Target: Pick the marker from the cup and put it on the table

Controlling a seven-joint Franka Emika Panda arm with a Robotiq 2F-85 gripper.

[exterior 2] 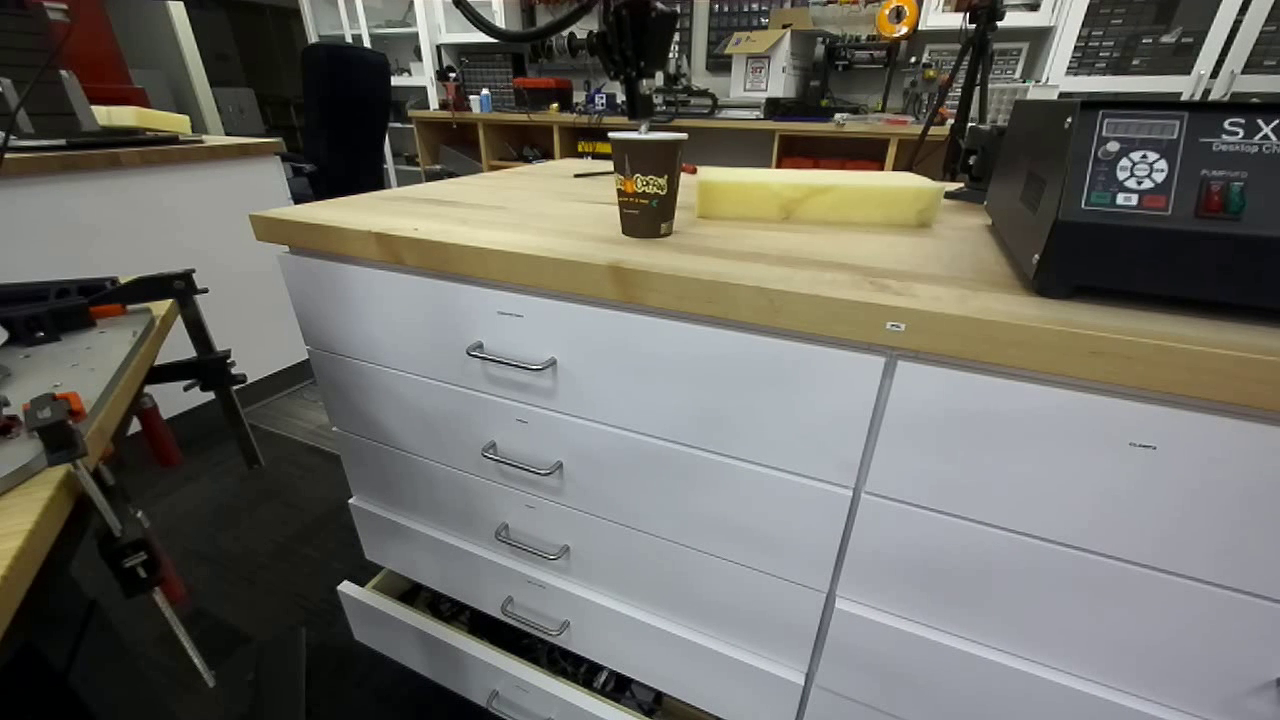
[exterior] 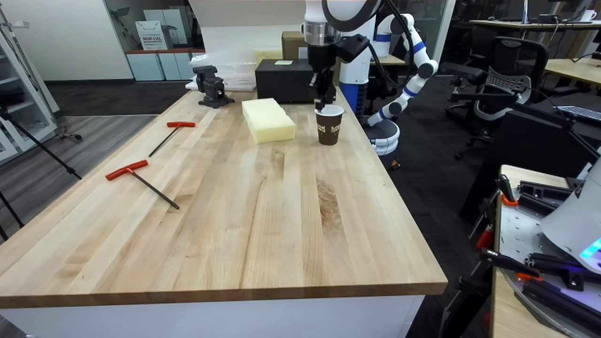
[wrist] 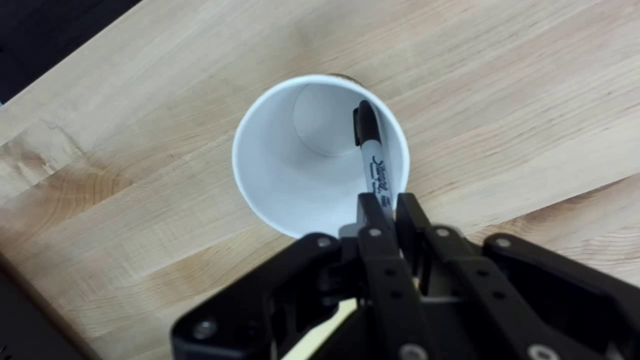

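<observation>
The dark brown paper cup [exterior: 328,130] stands upright near an edge of the maple-topped table [exterior: 263,225]; it also shows in an exterior view [exterior 2: 648,195]. In the wrist view the cup's white rim and inside [wrist: 280,165] are seen from above. The marker [wrist: 372,155] has a pale grey body and a black cap. Its cap end is down inside the cup, leaning along the inner wall. My gripper [wrist: 387,197] has its fingers close together around the marker's upper end, just above the rim. The fingers partly hide that end. A short pale bit of marker [exterior 2: 645,127] shows above the rim.
A yellow foam block [exterior: 270,122] lies beside the cup. A black machine [exterior 2: 1140,200] stands at the table's end. A small dark vise [exterior: 213,88] and two red-handled tools [exterior: 127,171] [exterior: 181,124] are also on the table.
</observation>
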